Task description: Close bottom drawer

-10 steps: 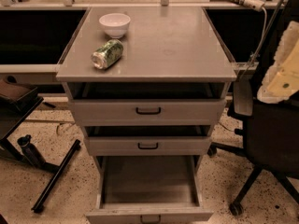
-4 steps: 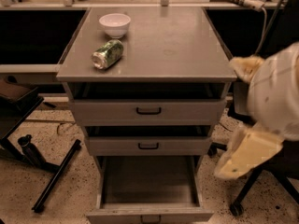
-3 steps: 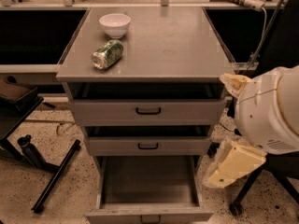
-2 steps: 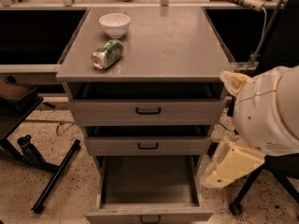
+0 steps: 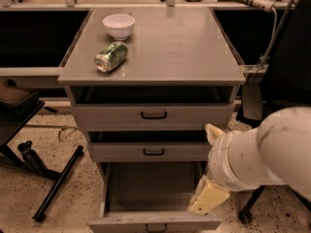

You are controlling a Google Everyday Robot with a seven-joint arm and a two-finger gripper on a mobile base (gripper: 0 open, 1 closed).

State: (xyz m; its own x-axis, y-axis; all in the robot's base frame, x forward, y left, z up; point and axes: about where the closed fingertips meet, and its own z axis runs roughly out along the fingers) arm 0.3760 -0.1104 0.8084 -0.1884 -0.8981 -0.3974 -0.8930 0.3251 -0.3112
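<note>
The bottom drawer (image 5: 146,188) of the grey cabinet is pulled far out, and its deep tray looks empty. Its front panel lies at the lower edge of the view, with a small black handle (image 5: 156,227). My gripper (image 5: 208,199) hangs at the end of the big white arm (image 5: 265,152). It is at the drawer's right side, just above the front right corner. I cannot tell whether it touches the drawer.
The middle drawer (image 5: 153,151) and top drawer (image 5: 153,114) stand slightly out. A white bowl (image 5: 119,25) and a green can (image 5: 111,56) lying on its side are on the cabinet top (image 5: 175,47). A black stand's legs (image 5: 53,183) lie on the floor to the left. A chair base (image 5: 245,212) is at the right.
My arm has come in from the right and dropped down and left, bringing the gripper to the bottom drawer's right front corner. The drawer has not moved.
</note>
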